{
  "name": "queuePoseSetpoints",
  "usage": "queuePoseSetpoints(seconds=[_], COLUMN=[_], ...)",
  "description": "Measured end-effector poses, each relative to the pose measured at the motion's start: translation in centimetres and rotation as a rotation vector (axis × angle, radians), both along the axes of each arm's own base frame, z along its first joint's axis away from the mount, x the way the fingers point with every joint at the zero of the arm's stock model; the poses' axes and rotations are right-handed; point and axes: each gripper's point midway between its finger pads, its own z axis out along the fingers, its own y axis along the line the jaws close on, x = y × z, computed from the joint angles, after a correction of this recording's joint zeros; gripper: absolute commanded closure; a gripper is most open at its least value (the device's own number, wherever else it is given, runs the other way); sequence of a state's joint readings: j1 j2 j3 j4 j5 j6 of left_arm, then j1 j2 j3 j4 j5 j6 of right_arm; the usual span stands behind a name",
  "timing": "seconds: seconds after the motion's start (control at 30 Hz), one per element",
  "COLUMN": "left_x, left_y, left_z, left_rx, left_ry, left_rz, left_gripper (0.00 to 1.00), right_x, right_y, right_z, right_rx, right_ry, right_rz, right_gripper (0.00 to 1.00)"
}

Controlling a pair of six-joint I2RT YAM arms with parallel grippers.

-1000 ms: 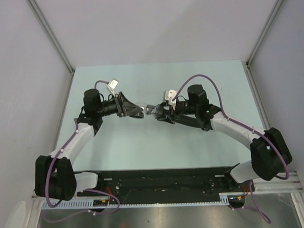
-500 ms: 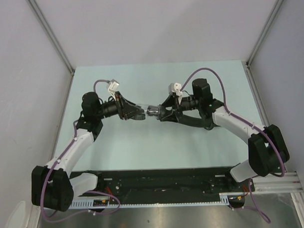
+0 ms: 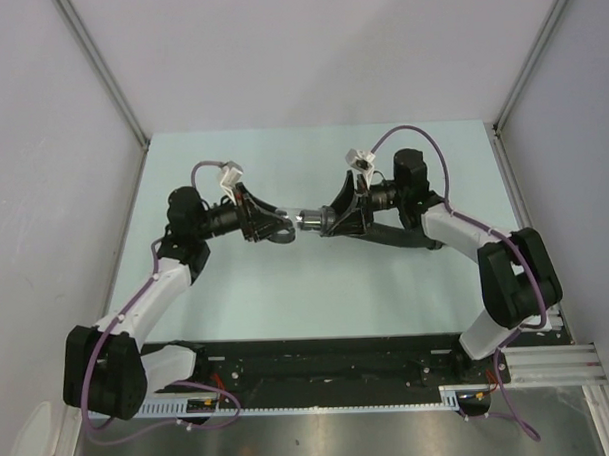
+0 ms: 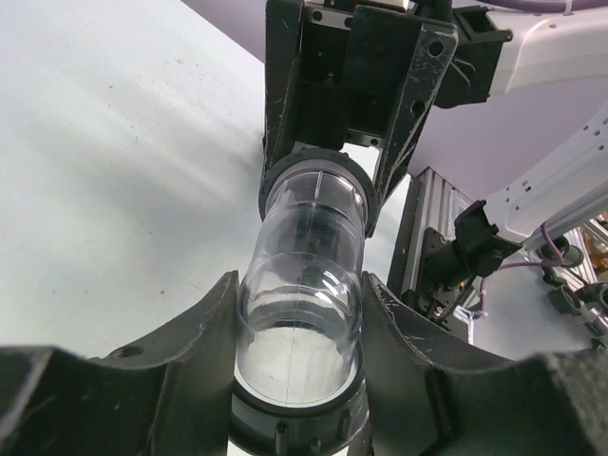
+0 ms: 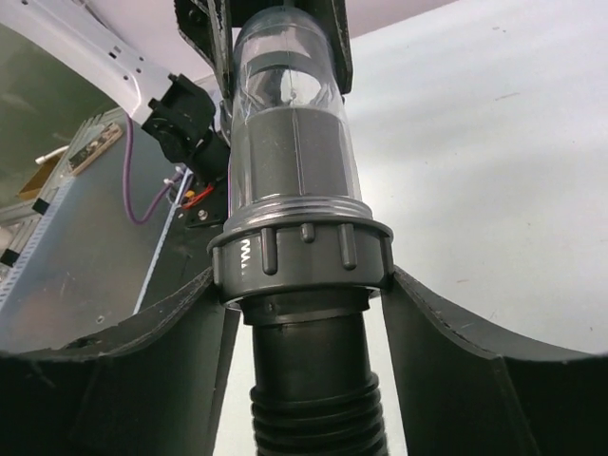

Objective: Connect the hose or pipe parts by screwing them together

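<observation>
Clear tube was clamped by left gripper | grey collar by right gripper | cross-threading risked if tilted between fingers.

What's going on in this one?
Both arms hold one pipe assembly above the table. The left gripper has its jaws on the clear tube. The right gripper clamps the grey collar, with the black ribbed hose running back from it. The tube sits in the collar; how tightly is unclear.
</observation>
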State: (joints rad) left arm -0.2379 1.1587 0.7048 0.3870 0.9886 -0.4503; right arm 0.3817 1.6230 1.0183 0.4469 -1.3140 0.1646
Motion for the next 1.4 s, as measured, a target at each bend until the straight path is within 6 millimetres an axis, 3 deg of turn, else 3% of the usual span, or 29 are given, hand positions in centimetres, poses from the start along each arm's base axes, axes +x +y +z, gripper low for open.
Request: queuePoseSetpoints(seconds=[0.17,0.3,0.47,0.63,0.77,0.97,1.13,1.4], left_x=[1.1,1.9,2.1,2.0,2.1,2.1,1.8,1.6], left_y=[0.7,2.0,2.5,2.8,3.1,3.5,3.4,3.3], left_z=[-0.9,-3.0,-3.4,-3.9,-3.7,-3.3,-3.4,-3.2], left_rx=[0.002,0.005,-0.03,-0.048,-0.042,-0.074,-0.092,-0.114], left_ry=[0.059,0.182,0.301,0.419,0.505,0.607,0.672,0.715], left_rz=[0.084,0.181,0.228,0.26,0.289,0.314,0.317,0.315], left_gripper=[1.0,1.0,1.0,0.99,1.0,1.0,1.0,1.0], right_x=[1.0,1.8,1.7,0.4,0.6,0.0,-0.3,-0.1], right_y=[-0.6,-1.2,-0.3,-0.2,-0.5,1.6,2.3,3.5], right_z=[0.3,2.1,3.2,0.6,-1.2,0.0,0.8,-0.9], right_rx=[-0.047,-0.088,-0.132,-0.167,-0.224,-0.239,-0.242,-0.277], right_ry=[-0.05,-0.216,-0.457,-0.68,-0.816,-1.035,-1.116,-1.141], right_rz=[-0.112,-0.228,-0.306,-0.375,-0.433,-0.467,-0.486,-0.467], right_gripper=[0.01,0.0,0.0,0.0,0.0,0.0,0.04,0.1])
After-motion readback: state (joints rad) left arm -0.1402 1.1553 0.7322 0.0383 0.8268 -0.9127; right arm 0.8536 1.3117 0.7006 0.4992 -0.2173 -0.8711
